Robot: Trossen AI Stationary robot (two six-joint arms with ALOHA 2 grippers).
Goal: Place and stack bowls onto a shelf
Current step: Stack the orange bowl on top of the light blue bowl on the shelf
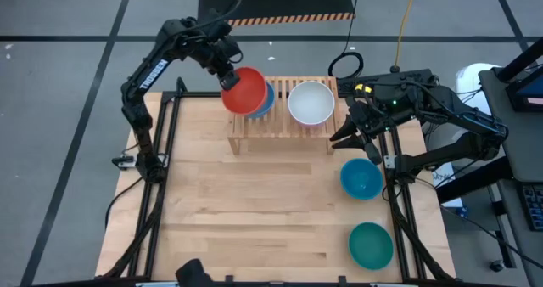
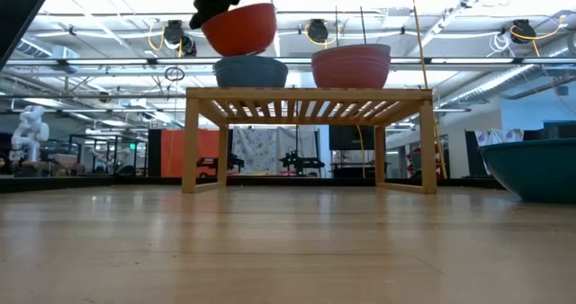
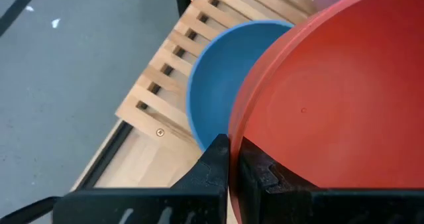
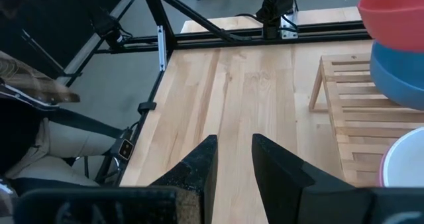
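Note:
My left gripper (image 1: 227, 77) holds a red bowl (image 1: 245, 91) just above a blue bowl (image 1: 265, 103) that sits on the left half of the light-wood shelf (image 1: 280, 124). On the shelf's right half a white bowl (image 1: 310, 103) rests inside a pink bowl (image 2: 351, 67). Another blue bowl (image 1: 361, 178) and a teal green bowl (image 1: 371, 244) stand on the table by its right edge. My right gripper (image 1: 343, 139) hovers open just right of the shelf, above the table. My left gripper is shut on the red bowl's rim (image 3: 246, 148), on the bowl's far-left side, one finger inside the bowl and one outside. The fingers come from the far left, slanting down. The bowl is lifted clear and tilted, just above the blue bowl (image 3: 218, 85).
The shelf stands at the table's far edge, centre. A black frame (image 1: 161, 143) runs along the table's left and right sides. Bare tabletop (image 1: 254, 211) lies in front of the shelf. A dark object (image 1: 193, 272) sits at the near edge.

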